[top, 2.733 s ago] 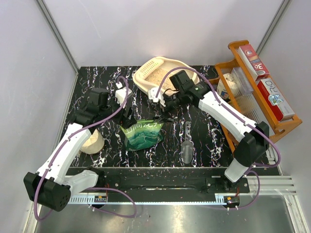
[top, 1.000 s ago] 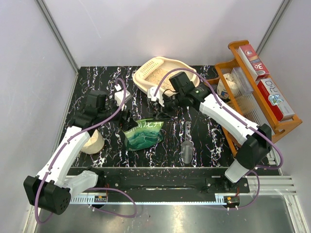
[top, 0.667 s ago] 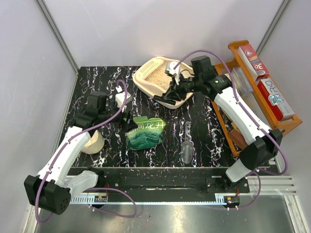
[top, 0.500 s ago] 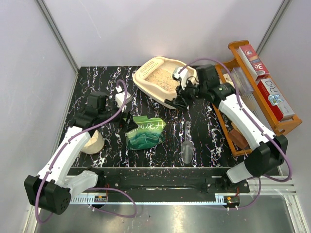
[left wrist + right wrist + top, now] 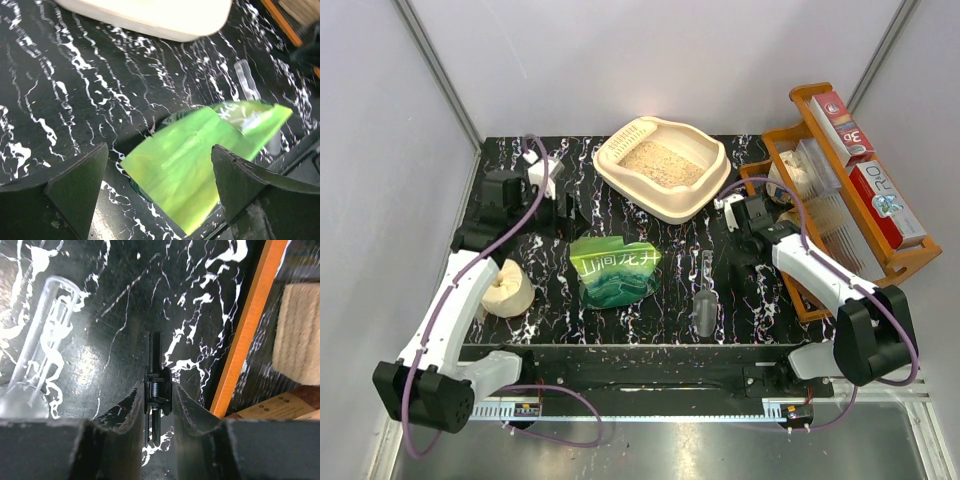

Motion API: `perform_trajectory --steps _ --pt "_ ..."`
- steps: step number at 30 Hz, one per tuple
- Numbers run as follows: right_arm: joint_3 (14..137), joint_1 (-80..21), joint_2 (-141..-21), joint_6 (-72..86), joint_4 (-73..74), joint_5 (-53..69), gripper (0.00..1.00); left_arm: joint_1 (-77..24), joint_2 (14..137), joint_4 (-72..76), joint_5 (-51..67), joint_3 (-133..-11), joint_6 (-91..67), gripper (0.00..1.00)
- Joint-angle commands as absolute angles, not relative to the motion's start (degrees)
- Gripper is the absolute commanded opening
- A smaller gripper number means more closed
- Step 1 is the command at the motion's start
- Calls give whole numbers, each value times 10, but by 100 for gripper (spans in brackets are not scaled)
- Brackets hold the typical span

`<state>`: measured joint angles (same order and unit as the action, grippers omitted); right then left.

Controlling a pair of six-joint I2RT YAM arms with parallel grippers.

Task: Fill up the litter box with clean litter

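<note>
Litter box (image 5: 665, 205) sits at the far middle of the surface (image 5: 650, 325), and pale litter (image 5: 665, 163) covers its floor in 1 even bed, so the filling looks largely done. Beside it on the right stands the orange rack (image 5: 810, 93). The green bag (image 5: 612, 272) lies flat in the middle of the surface, near the box but apart from it.

The left pincer (image 5: 157, 150) hangs over the bag with its 2 fingers spread wide and nothing between them. The right pincer (image 5: 157, 390), low beside the rack, is pinched nearly closed on a small black clip (image 5: 154, 360). A clear scoop (image 5: 704, 300) lies just right of the bag.

The step in hand seems to be tidying up: closing the bag or setting the clip down. To do it well, the left pincer should come down square on the bag's top edge and pinch only the film. If the clip goes on the bag, bring it in low and level. Its route should pass clear of the scoop and the box rim, so no litter spills.
</note>
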<state>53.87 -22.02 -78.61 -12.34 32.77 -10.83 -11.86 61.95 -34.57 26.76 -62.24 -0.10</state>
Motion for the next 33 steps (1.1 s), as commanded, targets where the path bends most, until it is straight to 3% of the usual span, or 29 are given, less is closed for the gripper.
perform_trajectory --steps 1,4,5,13,18,21,22,25,26,28,29,33 --pt "519 -220 -773 -130 290 -125 61 -80 648 -355 206 -642 -126 89" --pt "541 -217 -769 -126 320 -49 81 -24 664 -371 240 -608 -197 90" --pt "550 -217 -766 -122 326 -21 83 -1 673 -376 272 -600 -209 90" --pt "648 -217 -759 -134 361 63 91 47 755 -364 409 -561 -246 90" --pt "692 -217 -785 -151 353 84 92 47 807 -342 569 -564 -230 82" --pt "722 -217 -803 -154 350 121 92 47 826 -321 606 -567 -235 67" --pt "733 -217 -810 -156 350 160 91 47 825 -309 613 -569 -242 58" --pt "781 -216 -838 -160 356 264 90 45 816 -252 640 -570 -272 41" --pt "794 -217 -854 -157 355 285 90 43 813 -229 650 -573 -282 27" --pt "841 -218 -876 -143 351 345 91 43 808 -220 662 -589 -282 13" --pt "858 -218 -899 -139 348 367 90 43 805 -220 663 -595 -275 0" --pt "946 -221 -954 -97 326 481 92 43 769 -202 656 -619 -257 0"
